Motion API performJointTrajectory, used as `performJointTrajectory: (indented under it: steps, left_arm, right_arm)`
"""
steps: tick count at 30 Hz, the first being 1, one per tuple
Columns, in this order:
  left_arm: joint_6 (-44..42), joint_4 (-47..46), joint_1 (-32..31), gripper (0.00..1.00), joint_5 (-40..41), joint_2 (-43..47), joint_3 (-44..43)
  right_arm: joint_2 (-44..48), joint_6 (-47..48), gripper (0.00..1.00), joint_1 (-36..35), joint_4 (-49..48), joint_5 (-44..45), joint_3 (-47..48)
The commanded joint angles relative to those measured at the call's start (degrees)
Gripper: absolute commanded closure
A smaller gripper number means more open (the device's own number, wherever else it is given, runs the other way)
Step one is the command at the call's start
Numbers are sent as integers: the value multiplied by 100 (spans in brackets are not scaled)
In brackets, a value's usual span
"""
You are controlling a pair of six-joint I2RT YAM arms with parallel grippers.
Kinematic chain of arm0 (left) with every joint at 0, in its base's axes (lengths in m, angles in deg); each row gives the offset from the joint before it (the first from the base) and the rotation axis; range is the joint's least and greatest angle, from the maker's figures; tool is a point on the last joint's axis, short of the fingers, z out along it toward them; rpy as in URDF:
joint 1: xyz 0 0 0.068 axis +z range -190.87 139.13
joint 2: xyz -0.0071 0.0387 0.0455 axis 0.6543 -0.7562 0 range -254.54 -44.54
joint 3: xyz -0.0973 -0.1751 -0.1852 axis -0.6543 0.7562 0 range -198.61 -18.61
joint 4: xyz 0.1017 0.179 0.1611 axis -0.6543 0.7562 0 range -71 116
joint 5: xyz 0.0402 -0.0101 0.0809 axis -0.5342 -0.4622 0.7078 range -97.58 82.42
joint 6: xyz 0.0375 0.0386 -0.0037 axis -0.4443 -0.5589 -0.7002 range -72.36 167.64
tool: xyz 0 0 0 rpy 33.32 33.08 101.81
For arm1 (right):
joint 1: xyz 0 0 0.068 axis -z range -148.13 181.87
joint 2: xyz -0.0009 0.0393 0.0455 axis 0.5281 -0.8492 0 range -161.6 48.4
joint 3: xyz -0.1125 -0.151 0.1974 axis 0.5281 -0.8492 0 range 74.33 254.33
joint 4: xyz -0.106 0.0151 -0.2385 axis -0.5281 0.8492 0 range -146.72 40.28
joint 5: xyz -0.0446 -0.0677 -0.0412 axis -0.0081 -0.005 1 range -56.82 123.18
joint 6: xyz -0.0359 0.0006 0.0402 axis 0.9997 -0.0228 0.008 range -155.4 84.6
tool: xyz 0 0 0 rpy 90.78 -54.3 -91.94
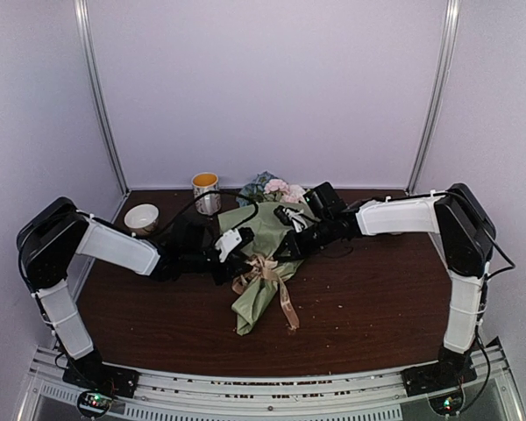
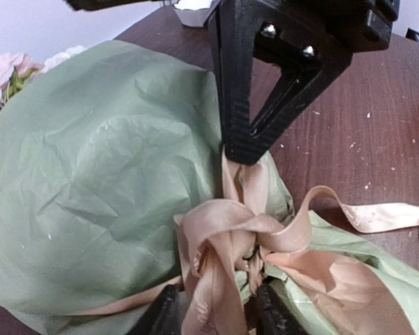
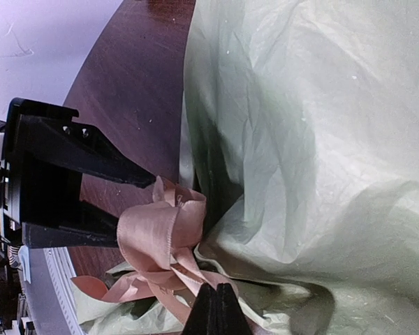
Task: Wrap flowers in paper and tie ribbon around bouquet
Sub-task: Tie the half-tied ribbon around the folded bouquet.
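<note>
Top external view: the bouquet [image 1: 256, 307] lies on the table [image 1: 377, 289] between both pincers, with the bow half made.

The ribbon [image 2: 223, 230] circles the paper [image 2: 98, 160] cone in a loose bow, so I judge the tying is nearly done. The right pincer [image 2: 243, 155] is closed, apparently pinching a strand that rises from the knot. Opposite it, the left pincer [image 2: 213, 310] stands part open with loops between its fingers, gripping nothing clearly. The next move calls for drawing the loops apart to snug the knot. Beyond the right pincer the flowers [image 1: 276, 186] poke out. A cup [image 1: 206, 191] and a bowl [image 1: 142, 217] sit behind the left pincer, well apart from it.
</note>
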Motion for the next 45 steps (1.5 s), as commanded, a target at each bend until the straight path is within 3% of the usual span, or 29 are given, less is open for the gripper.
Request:
performJointTrajectory:
  steps: [1, 6, 10, 16, 25, 28, 33, 45]
  left_arm:
    - [-79, 797, 88, 54, 55, 406, -109]
    - [-42, 1720, 270, 42, -46, 956, 99]
    - [-26, 1937, 276, 40, 121, 781, 250]
    - [204, 1484, 260, 35, -553, 195, 86]
    - [444, 763, 223, 37, -476, -333, -11]
    - [376, 759, 202, 47, -625, -441, -111]
    - [266, 962, 206, 99, -707, -471, -226]
    - [376, 1545, 215, 100, 152, 49, 46]
  right_arm:
    - [205, -4, 100, 65, -130, 110, -27]
    - [207, 14, 100, 62, -161, 54, -46]
    - [185, 77, 100, 42, -93, 69, 29]
    - [146, 76, 100, -13, -84, 90, 60]
    - [97, 58, 100, -41, -83, 82, 105]
    - [101, 49, 100, -46, -84, 86, 97]
    - [96, 43, 100, -41, -75, 62, 93]
    - [507, 317, 100, -41, 250, 789, 59]
